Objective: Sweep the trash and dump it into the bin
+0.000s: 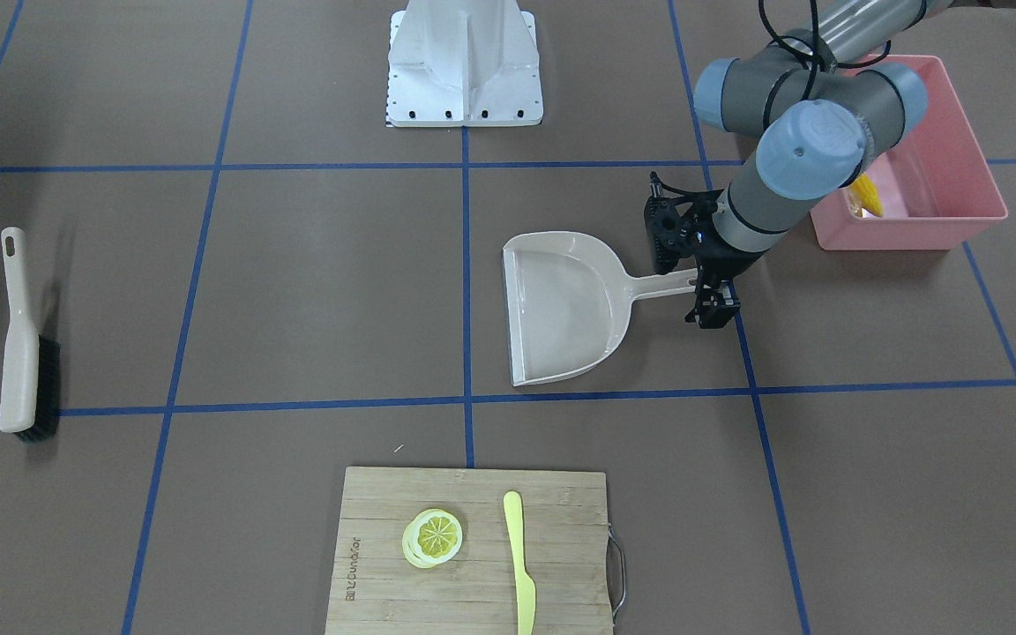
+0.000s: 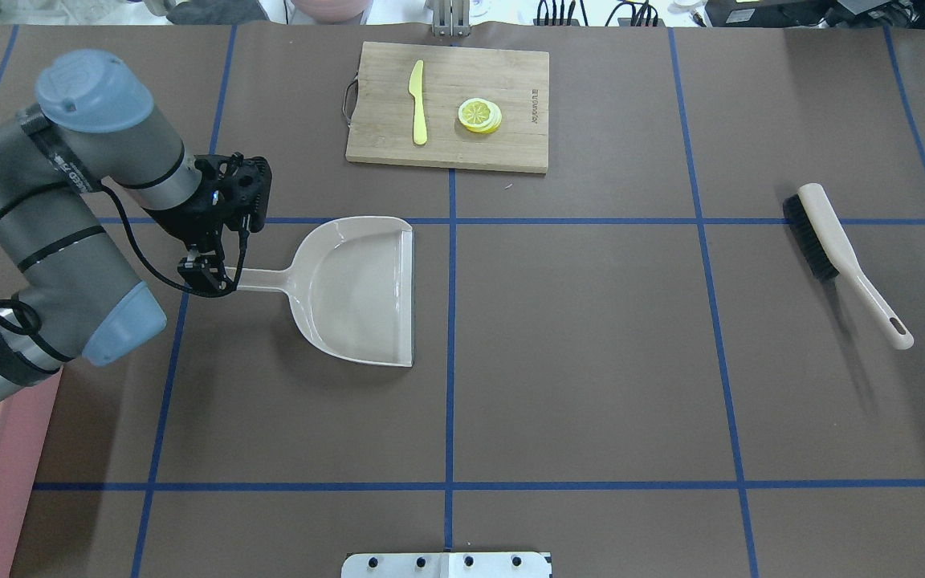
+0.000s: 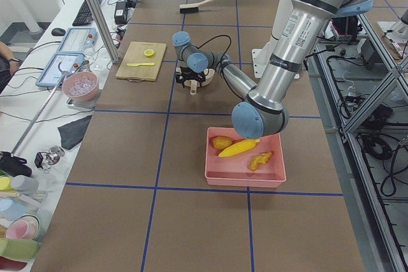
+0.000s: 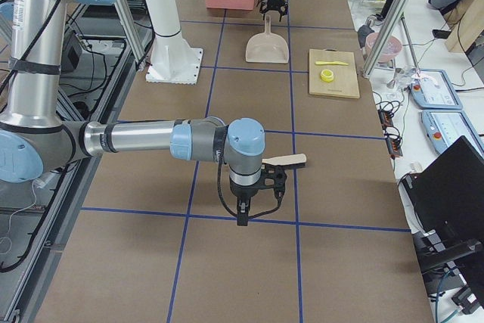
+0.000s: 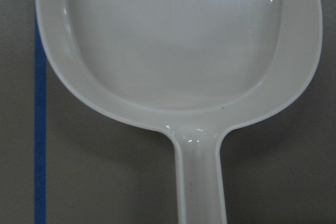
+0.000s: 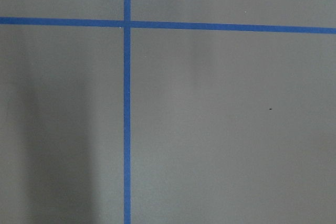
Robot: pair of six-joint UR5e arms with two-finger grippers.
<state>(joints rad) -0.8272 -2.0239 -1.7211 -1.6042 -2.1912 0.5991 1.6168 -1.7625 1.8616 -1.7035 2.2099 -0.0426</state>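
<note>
The trash lies inside the pink bin [image 3: 245,173]: the brown potato [image 3: 222,143], the yellow corn cob [image 3: 239,148] and the tan ginger root [image 3: 260,160]. The bin [image 1: 949,176] stands beside my left arm, and the corn [image 1: 867,196] shows in it. The beige dustpan [image 2: 358,289] rests flat and empty on the table. My left gripper [image 2: 207,277] is at the end of its handle [image 5: 202,182], open, fingers apart on either side. My right gripper [image 4: 243,213] shows only in the exterior right view, hanging over the table; it is open.
The brush [image 2: 832,241] lies alone on the table's right side. A wooden cutting board [image 2: 446,144] at the far edge carries a lemon slice [image 2: 479,115] and a pale yellow knife [image 2: 418,104]. The robot's white base plate [image 1: 464,97] sits at the near edge.
</note>
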